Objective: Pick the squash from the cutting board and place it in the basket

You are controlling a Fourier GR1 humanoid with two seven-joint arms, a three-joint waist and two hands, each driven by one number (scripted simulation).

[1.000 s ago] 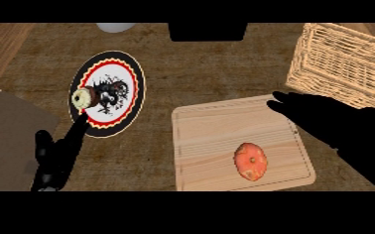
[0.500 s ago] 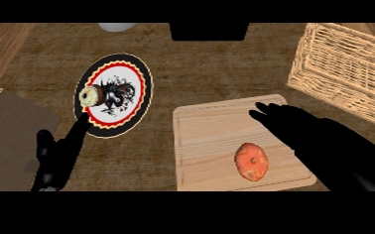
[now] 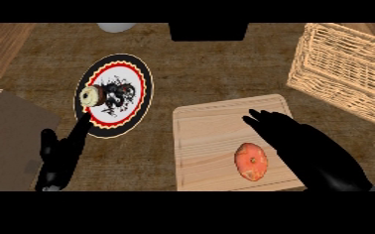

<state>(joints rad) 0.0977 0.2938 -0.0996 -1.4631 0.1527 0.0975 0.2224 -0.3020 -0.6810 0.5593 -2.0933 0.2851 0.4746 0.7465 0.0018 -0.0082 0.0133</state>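
The squash (image 3: 251, 161) lies on the cutting board (image 3: 209, 129), in its near right part, untouched and not yet lifted. Its long axis runs roughly away from the robot, tilted slightly, so it presents a narrow width from side to side. The right hand (image 3: 293, 139) is over the board's right half, just beside the squash on its right and a little farther from the robot; its fingers are extended and relaxed, pointing up and to the left, and it holds nothing. No contact between hand and squash is visible. The left hand (image 3: 62, 153) rests at the lower left, fingers straight, one fingertip reaching the rim of the plate (image 3: 132, 114), well apart from the board; it carries nothing. The right hand is plainly the nearer one. The basket (image 3: 341, 72) stands at the upper right, beyond the board's far right corner. In my judgement the grasp calls for a short shift left and toward the robot, closing across the squash's narrow width, followed by a carry away and to the right.
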